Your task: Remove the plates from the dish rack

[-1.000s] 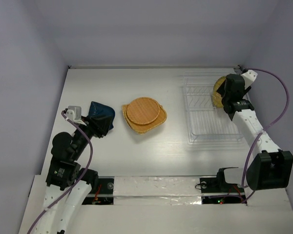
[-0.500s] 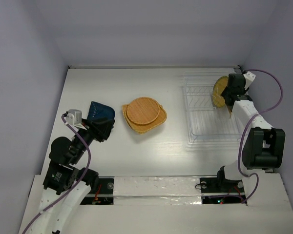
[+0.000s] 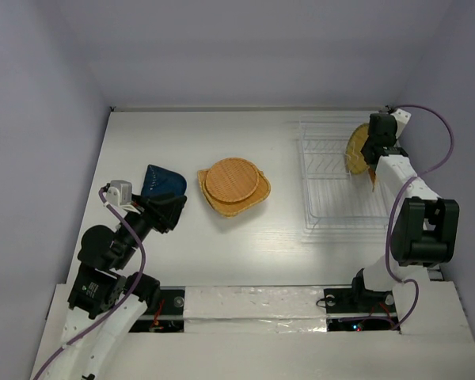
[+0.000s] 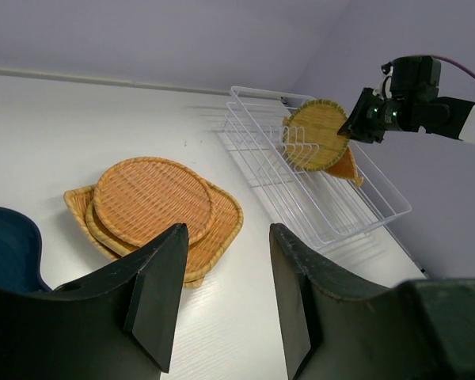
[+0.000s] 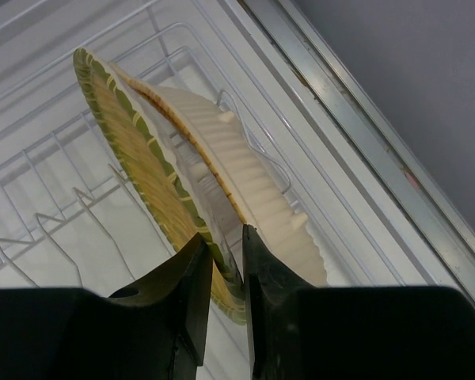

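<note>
Between right jaws, round plate [image 5: 142, 170] rim

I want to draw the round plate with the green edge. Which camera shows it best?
The left wrist view: the round plate shows nearly its whole face, standing in the dish rack. The right wrist view sees it close but edge-on, pinched by the right gripper. The top view shows it small and partly hidden.

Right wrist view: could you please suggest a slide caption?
Right gripper pinches the rim of the woven plate, upright in the dish rack.
</note>
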Controlling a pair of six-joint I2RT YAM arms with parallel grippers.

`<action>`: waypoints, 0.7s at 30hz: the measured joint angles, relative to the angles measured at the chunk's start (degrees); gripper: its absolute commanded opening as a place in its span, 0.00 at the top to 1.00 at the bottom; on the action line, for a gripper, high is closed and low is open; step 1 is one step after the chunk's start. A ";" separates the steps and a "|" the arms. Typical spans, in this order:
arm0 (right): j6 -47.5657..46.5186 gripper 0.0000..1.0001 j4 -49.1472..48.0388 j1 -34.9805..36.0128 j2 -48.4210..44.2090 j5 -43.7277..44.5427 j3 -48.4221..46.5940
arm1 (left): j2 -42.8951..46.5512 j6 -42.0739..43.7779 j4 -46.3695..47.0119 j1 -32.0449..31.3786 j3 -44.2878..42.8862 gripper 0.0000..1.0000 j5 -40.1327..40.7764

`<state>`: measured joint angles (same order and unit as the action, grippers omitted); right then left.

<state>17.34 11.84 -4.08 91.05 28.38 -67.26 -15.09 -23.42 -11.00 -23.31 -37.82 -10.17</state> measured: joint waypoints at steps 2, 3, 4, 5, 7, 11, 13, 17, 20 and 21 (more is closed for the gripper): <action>-0.59 0.85 0.61 -0.02 0.04 -0.39 -0.37 | 0.00 -0.02 -0.02 0.00 0.00 0.58 0.11; -0.85 0.85 1.11 -0.02 0.04 -0.61 -0.66 | 0.02 -0.02 0.00 0.00 0.00 0.58 0.17; -1.14 0.85 1.64 0.02 0.04 -0.85 -0.92 | 0.02 -0.02 0.00 0.00 0.00 0.57 0.17; -1.46 0.87 2.14 0.04 0.04 -1.01 -1.16 | 0.02 -0.02 0.00 0.00 0.00 0.57 0.17; -2.25 0.90 3.23 0.20 0.04 -1.01 -1.70 | 0.02 -0.02 0.00 0.00 0.00 0.57 0.17; -3.93 1.00 5.01 1.33 -0.02 0.00 -2.78 | 0.33 -0.02 0.00 0.00 0.00 0.57 0.20; -4.72 1.00 5.88 2.21 -0.11 0.94 -3.08 | 0.48 0.00 0.00 0.00 0.00 0.57 0.17; -6.71 1.00 7.04 4.83 -0.11 4.15 -3.63 | 0.59 -0.02 -0.02 0.02 0.00 0.57 0.20; -8.35 1.00 7.45 7.10 -0.13 8.00 -4.04 | 0.59 -0.02 0.00 0.02 0.00 0.57 0.20; -8.81 1.00 7.45 7.89 -0.17 9.22 -4.13 | 0.59 -0.02 -0.02 0.00 0.00 0.57 0.20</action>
<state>8.54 19.29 3.81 90.87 37.60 -71.40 -14.50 -23.44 -11.03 -23.31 -37.82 -9.98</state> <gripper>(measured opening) 0.164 0.426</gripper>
